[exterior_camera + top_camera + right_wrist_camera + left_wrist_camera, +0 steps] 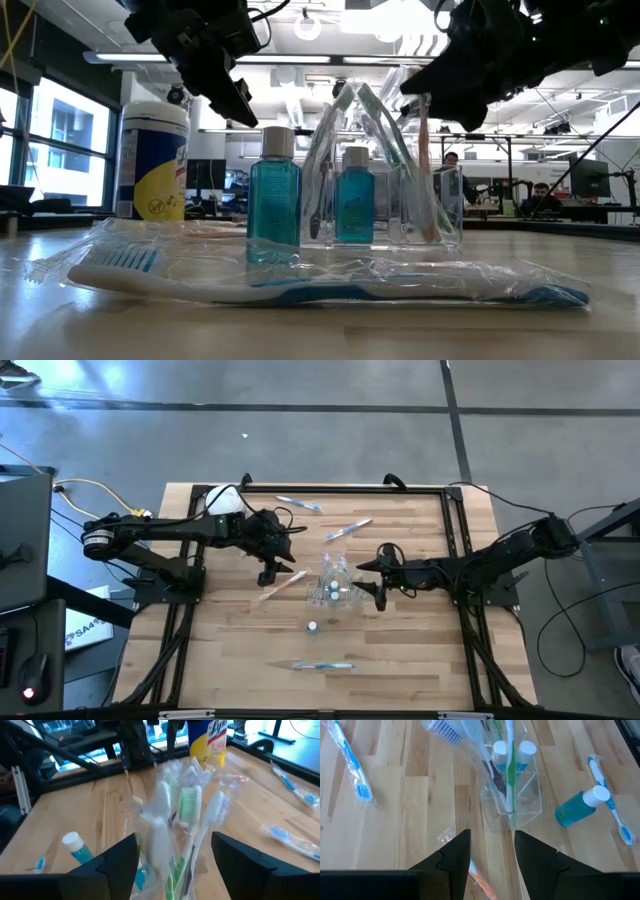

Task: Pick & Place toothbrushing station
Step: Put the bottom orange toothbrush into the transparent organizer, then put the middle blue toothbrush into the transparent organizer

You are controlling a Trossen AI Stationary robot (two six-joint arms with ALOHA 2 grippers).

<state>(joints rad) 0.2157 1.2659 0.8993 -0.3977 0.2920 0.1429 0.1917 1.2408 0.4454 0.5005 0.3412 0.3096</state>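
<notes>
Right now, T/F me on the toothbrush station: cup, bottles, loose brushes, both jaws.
1. The clear cup stands upright with brushes in it. True.
2. A blue bottle stands upright beside the cup. True.
3. The right gripper is clamped shut on a bottle. False: its jaws stand open around the brushes in the cup.
4. The yellow-label canister lies tipped over. False: it stands upright.
5. The left gripper has an orange wrapped brush under it on the table. True.
</notes>
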